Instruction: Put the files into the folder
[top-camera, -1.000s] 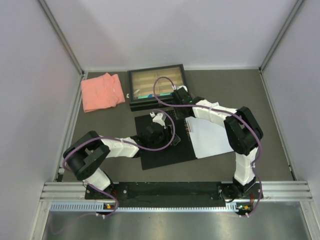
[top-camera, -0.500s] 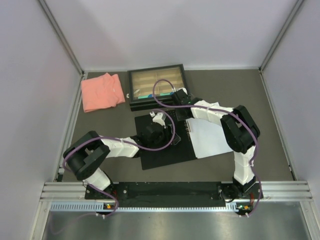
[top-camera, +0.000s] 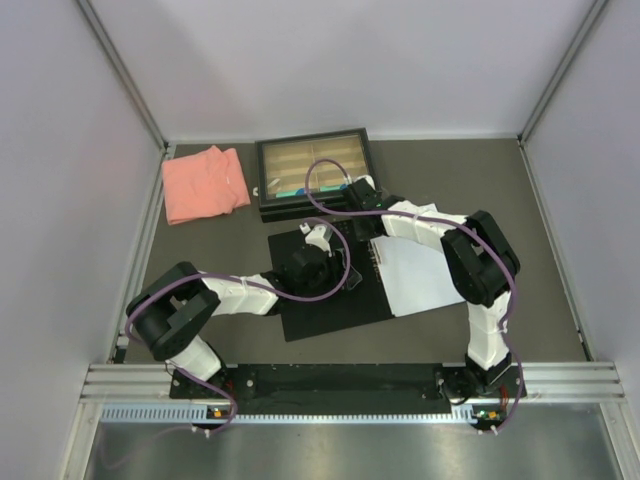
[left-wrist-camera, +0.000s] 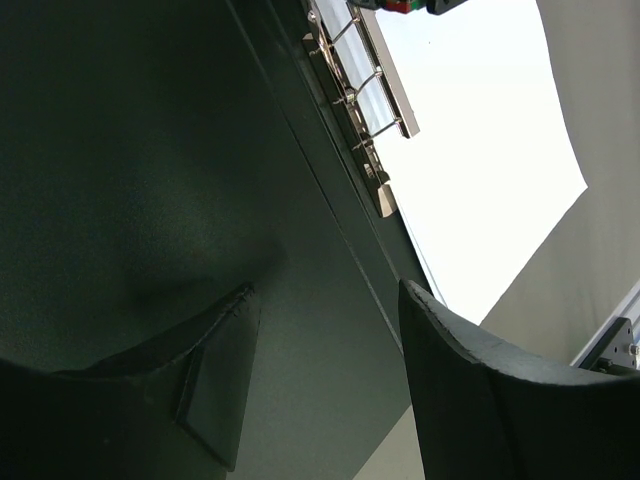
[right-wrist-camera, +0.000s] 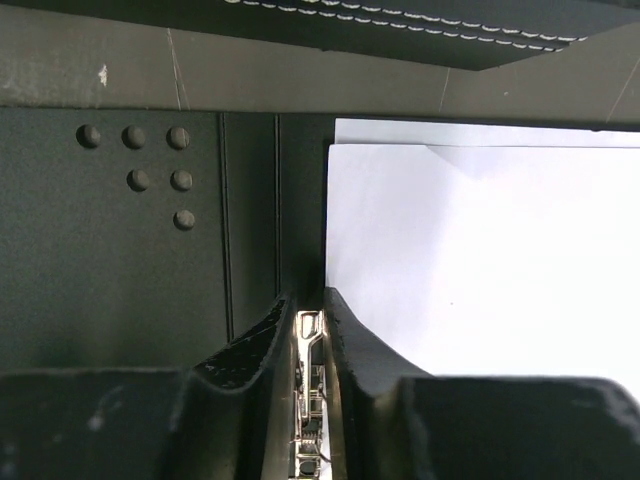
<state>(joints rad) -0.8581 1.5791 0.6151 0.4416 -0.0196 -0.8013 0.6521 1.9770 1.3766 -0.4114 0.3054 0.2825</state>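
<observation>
Steadiness matters here, we judge. Nearest us, the left gripper (left-wrist-camera: 328, 290) is spread wide and empty, low over the black inside of the folder (top-camera: 320, 305); it should bear down so the cover cannot slide. The folder lies open and flat between the arms, its spine running near to far, the far end leaning slightly left. The files (top-camera: 425, 275) lie on its right half, long axis along that spine. Farther on, the right gripper (right-wrist-camera: 305, 300) pinches the ring clasp (right-wrist-camera: 308, 330); we would work it squarely, without twisting.
</observation>
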